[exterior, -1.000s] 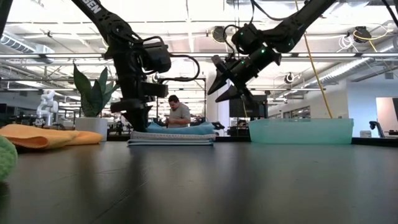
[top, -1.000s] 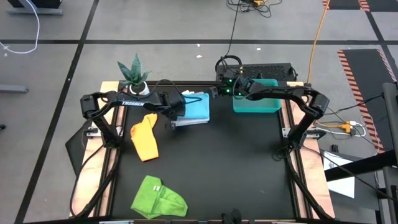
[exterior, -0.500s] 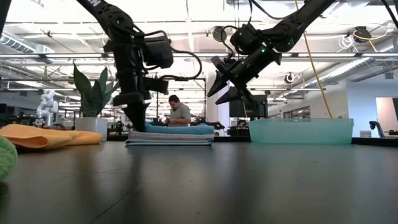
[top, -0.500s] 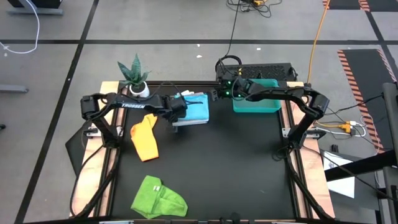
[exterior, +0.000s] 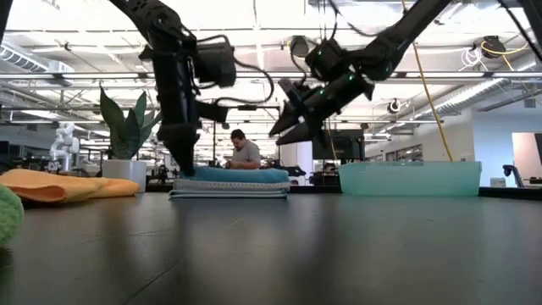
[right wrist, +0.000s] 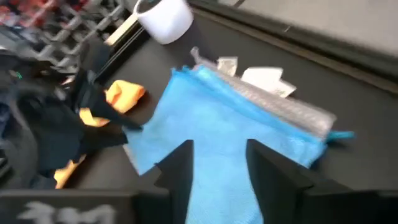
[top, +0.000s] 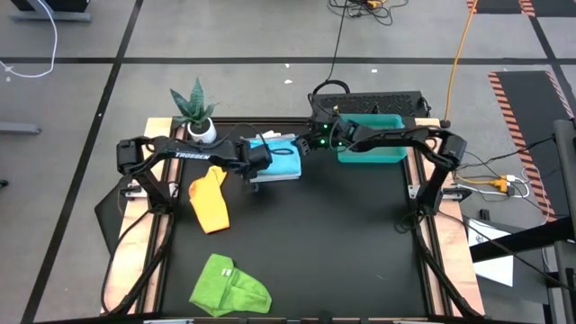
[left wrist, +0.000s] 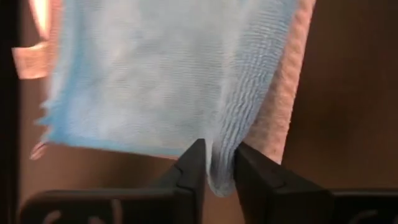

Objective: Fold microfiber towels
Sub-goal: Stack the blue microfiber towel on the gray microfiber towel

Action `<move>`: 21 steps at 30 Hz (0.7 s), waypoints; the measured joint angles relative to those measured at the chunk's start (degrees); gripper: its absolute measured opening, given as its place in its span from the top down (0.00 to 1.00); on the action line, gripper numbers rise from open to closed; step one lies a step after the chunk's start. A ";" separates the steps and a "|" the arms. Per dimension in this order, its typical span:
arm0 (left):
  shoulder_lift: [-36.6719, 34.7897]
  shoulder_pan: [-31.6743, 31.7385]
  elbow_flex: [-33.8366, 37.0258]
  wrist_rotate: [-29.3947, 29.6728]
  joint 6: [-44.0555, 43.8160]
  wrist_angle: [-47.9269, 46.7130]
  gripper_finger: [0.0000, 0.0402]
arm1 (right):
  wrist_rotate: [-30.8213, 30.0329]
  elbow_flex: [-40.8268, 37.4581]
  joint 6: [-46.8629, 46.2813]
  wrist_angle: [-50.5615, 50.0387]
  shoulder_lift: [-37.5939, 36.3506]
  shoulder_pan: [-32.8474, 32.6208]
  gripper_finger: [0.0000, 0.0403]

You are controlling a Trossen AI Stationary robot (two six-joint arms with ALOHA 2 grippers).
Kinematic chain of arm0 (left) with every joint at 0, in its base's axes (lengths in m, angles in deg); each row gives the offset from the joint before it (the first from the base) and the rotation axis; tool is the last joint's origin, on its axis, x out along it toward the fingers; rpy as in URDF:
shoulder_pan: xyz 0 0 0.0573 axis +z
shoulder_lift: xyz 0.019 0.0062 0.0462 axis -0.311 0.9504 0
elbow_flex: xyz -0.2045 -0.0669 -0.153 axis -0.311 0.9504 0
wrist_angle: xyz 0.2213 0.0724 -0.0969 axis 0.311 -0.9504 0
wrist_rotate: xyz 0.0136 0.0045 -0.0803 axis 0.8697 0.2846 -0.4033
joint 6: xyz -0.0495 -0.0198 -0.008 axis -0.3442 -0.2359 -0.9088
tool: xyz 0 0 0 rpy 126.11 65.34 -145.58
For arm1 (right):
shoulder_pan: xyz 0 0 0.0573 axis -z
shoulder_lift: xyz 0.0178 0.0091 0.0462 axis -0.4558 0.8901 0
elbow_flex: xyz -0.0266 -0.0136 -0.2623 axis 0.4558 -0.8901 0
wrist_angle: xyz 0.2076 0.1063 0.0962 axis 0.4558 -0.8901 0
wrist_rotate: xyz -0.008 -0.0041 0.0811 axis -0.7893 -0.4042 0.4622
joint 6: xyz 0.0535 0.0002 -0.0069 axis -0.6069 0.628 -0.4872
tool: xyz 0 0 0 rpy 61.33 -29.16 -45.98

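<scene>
- A black desk (top: 306,243) with wooden side rails stands on a grey floor; the low view looks across it into a bright open workroom, where a person (exterior: 244,153) sits far behind.
- The left claw (left wrist: 214,167) is down at the near-left edge of the towel stack, its fingers narrowly apart with a fold of the light blue towel (left wrist: 161,74) pinched between them.
- That light blue towel (top: 283,158) lies on top of a small flat stack at the back middle of the desk, with a white-grey towel (exterior: 229,191) under it.
- The right claw (right wrist: 217,168) hangs in the air above the stack's far-right side, tilted down toward it, fingers apart and holding nothing.
- Just beyond the right claw, toward the desk's back right corner, sits a teal plastic tray (top: 371,151).
- Left of the left claw lies the yellow-orange towel (top: 210,200), loosely bunched, clear of the stack.
- Behind that, at the back left corner, a spiky green plant (top: 193,106) stands in a white pot.
- The lime green towel (top: 229,286) lies crumpled at the front left, well apart from both claws.
- Nothing lies between either claw and the stack.
</scene>
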 joint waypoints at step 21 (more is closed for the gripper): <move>-7.56 20.70 5.79 -25.66 -6.89 18.16 0.95 | 9.05 2.23 -2.07 8.50 10.30 5.41 1.00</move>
